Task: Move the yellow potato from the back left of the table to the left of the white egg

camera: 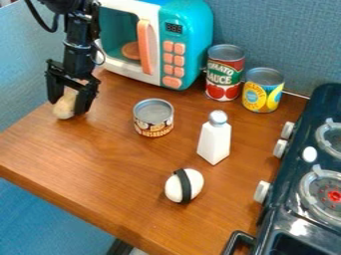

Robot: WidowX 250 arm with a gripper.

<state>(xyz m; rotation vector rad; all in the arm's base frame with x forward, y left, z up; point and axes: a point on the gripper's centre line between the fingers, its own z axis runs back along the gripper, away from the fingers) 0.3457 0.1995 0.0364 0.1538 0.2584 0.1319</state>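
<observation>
This looks like a play kitchen. There is a toy microwave [188, 30] with big pink buttons [173, 63] and a pink handle [144, 47]. A small black stove [290, 201] with white knobs [262, 191] and round burners [326, 194] is on the right. Food cans [225, 74] and a white shaker [214, 142] sit on the brown wood surface [100, 164]. Behind it all are plain blue-gray walls [279, 30].

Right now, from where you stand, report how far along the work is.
Done: nothing plainly looks finished. In hand: the tan rounded item, between the fingers of the gripper, near the microwave. Left: at least letting it go, I'd judge. The short can and white bottle stand apart from the gripper.
</observation>
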